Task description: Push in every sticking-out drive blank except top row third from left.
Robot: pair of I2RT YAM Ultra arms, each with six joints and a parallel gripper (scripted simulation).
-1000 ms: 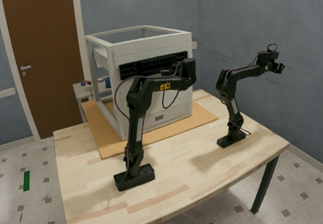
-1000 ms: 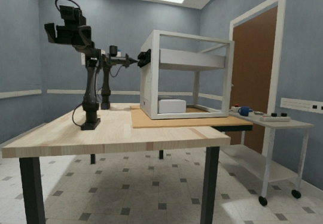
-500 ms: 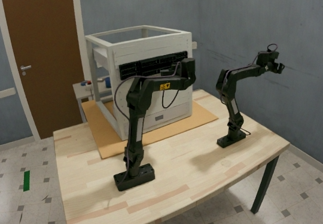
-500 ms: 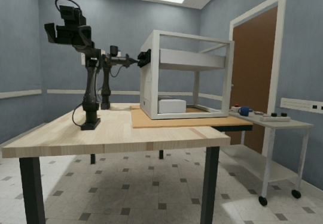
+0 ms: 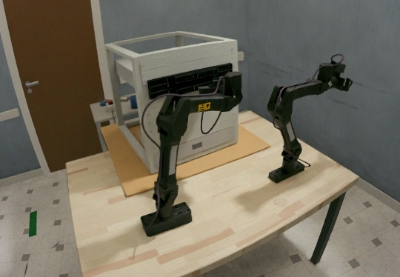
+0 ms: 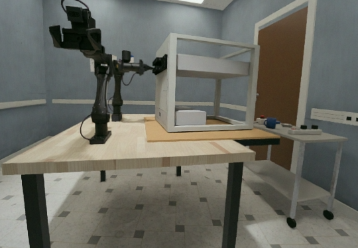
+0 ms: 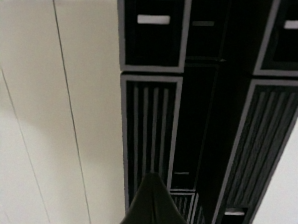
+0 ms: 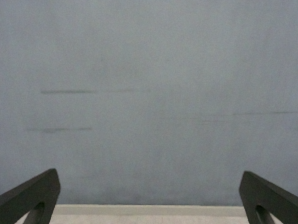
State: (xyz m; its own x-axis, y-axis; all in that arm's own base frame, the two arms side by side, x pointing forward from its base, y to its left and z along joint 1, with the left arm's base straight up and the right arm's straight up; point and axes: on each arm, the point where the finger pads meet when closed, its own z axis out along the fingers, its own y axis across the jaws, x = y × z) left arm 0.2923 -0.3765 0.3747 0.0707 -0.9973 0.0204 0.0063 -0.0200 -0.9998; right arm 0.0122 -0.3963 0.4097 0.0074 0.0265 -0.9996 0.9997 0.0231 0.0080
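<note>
From where I stand, the grey-white open-frame rack (image 5: pixel 192 54) (image 6: pixel 172 85) is upright on its tan mat (image 5: pixel 255 141) (image 6: pixel 159 136), with no tilt I can see. Its black, ribbed drive blanks (image 5: pixel 161 85) (image 6: pixel 160 65) (image 7: pixel 152 125) run across the upper front. Up close, their faces lie at different depths: the middle line sits recessed between two prouder ones, so pushing looks to be left. I can't tell which ones have latched, nor pick out the one to be spared.

The left gripper (image 6: pixel 153 67) (image 7: pixel 151 181) is closed to a point, gripping nothing, its tip at or just off a blank; contact isn't certain. I'd judge it is lined up for a push. The right gripper (image 5: pixel 348 84) (image 6: pixel 75 28) (image 8: pixel 150 178) is spread nearly fully, empty, facing the blue-grey wall (image 5: pixel 315 21) (image 6: pixel 139 28) (image 8: pixel 150 65), well apart from the rack.
</note>
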